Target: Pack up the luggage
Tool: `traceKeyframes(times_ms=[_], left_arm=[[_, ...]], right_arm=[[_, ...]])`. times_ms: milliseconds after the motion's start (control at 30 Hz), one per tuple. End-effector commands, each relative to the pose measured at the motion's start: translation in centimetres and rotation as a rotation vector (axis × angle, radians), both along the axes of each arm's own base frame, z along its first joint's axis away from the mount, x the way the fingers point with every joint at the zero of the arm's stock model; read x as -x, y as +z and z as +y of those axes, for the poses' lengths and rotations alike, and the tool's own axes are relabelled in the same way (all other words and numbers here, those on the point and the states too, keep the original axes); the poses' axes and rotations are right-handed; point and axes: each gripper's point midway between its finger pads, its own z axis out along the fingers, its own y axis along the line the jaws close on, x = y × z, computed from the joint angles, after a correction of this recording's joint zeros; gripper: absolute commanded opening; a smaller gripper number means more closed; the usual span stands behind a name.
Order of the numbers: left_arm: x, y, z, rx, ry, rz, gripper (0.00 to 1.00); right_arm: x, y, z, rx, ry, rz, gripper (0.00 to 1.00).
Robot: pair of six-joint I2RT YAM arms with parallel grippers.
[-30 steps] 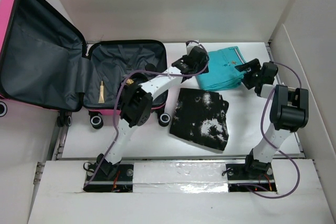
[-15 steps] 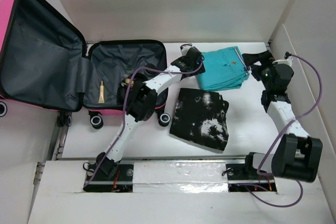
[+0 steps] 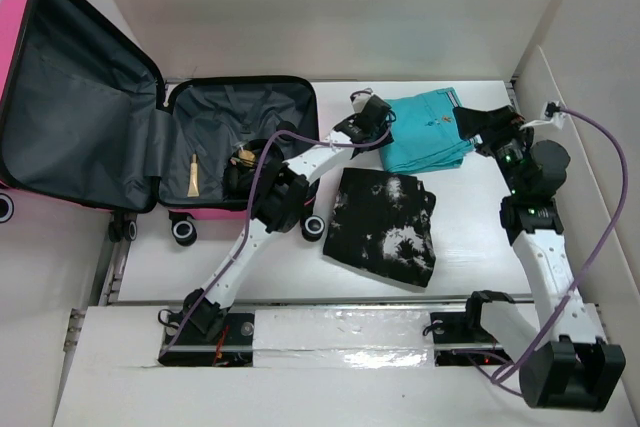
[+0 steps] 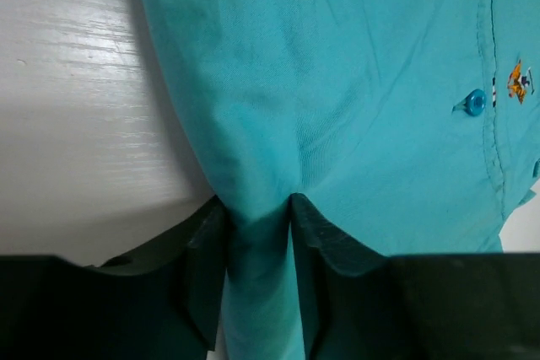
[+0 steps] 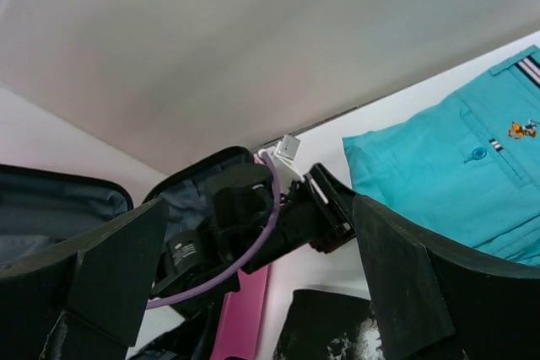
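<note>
The pink luggage (image 3: 30,7) lies open at the left, its grey-lined lid up and its base (image 3: 215,112) flat on the table. A folded teal garment (image 3: 430,132) lies at the back centre. My left gripper (image 3: 384,127) is at its left edge; in the left wrist view the left gripper (image 4: 257,204) is shut on a pinched fold of the teal garment (image 4: 354,82). My right gripper (image 3: 475,119) hovers open high above the table. The right gripper (image 5: 260,204) holds nothing; its view shows the teal garment (image 5: 456,183) and the luggage (image 5: 240,318).
A black-and-white folded garment (image 3: 385,227) lies in front of the teal one, also visible as the black-and-white garment (image 5: 329,326). Inside the luggage base lie a small tan item (image 3: 192,175) and a dark bundle (image 3: 243,162). White walls stand behind and to the right.
The left gripper's jaws have closed on the teal garment's left edge. The right arm has lifted its open gripper high above the table.
</note>
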Motion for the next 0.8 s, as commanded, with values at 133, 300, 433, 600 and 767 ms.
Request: traceKeyframes(times_ms=[133, 300, 433, 600, 767], left_arm=[[-0.9, -0.4, -2.0, 0.069, 0.012, -0.044, 0.05], [-2.4, 4.4, -1.5, 0.104, -0.028, -0.157, 0.00], [-3.3, 12.2, -0.5, 0.105, -0.087, -0.316, 0.00], [-4.5, 20.9, 3.5, 0.131, -0.117, -0.439, 0.00], [-4.6, 25.5, 8.9, 0.072, -0.136, -0.482, 0.00]], right_arm=[[4.1, 3.4, 0.7, 0.069, 0.014, -0.110, 0.95], [3.7, 1.9, 1.7, 0.100, 0.058, -0.086, 0.94], [3.5, 0.5, 3.3, 0.106, 0.123, -0.072, 0.93], [3.3, -0.4, 3.2, 0.116, 0.098, -0.063, 0.93], [2.8, -1.9, 2.6, 0.110, 0.061, -0.045, 0.93]])
